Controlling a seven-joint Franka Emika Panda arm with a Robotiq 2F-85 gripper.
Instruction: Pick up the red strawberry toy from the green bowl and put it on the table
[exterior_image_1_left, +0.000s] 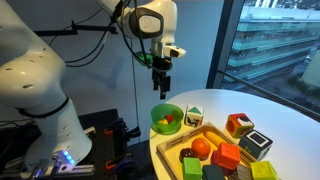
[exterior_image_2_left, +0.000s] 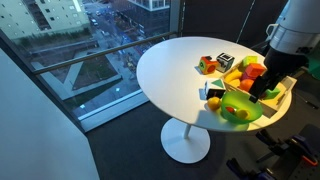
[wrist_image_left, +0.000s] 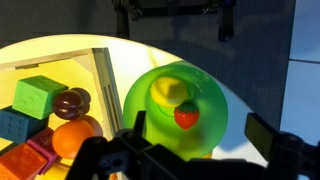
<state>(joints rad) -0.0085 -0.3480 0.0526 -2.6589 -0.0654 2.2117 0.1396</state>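
The green bowl stands on the white table beside the wooden tray and shows in both exterior views. The red strawberry toy lies inside it next to a yellow toy. My gripper is open and empty. It hangs above the bowl, not touching the strawberry. In both exterior views the gripper is a short way above the bowl.
A wooden tray beside the bowl holds a green block, a dark purple fruit, an orange ball and a red-orange block. More blocks lie on the table. A window is behind.
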